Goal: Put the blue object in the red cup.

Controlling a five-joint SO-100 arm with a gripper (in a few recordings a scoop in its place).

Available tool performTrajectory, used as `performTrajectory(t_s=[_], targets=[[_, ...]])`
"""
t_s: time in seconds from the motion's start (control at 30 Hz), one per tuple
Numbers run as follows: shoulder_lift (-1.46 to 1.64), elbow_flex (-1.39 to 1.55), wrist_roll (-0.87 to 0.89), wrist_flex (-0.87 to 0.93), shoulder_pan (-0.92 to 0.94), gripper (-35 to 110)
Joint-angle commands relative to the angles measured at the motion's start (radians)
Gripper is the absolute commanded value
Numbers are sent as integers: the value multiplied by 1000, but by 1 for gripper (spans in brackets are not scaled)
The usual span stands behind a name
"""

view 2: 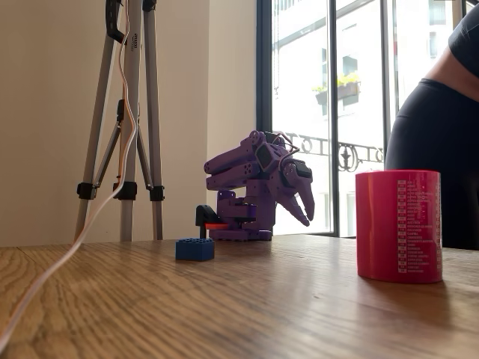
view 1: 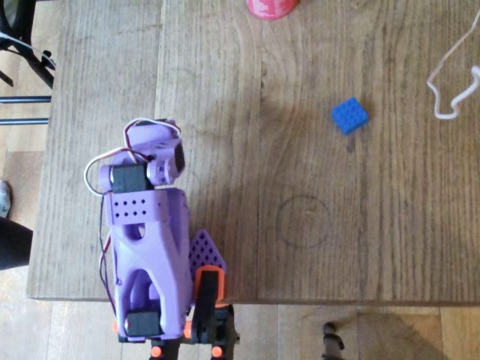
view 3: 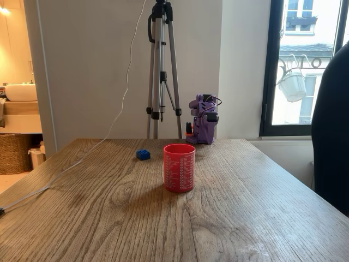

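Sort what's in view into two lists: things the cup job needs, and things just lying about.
Needed:
- blue block, lying alone on the table
- red cup, upright, apart from the block
- gripper, folded back near the arm's base, holding nothing

Just about:
- white cable on the table
- tripod behind the table

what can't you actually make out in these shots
- Red cup: overhead view, cut off by the top edge; just a slice of it shows. Its inside is hidden in both fixed views, which look at it side-on.
- Gripper: the jaw gap is too small to tell open from shut in a fixed view; overhead, the arm's body covers it.
- Blue block: studs too small to see in a fixed view.
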Motion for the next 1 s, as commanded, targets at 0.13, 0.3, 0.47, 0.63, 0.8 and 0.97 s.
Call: performTrajectory(t_s=[0.13,0.3,0.47,0.63,0.8,0.97], targets=[[-133,-144,-86,-37,121,1],[-439,-489,-126,-58,204,1],[-824,-876,-141,72,360,1],[-1129,-1147,-176,178,557,1],[-1410,-1339,-126,232,738,1],[-1655,-1468,-29,198,836,1]])
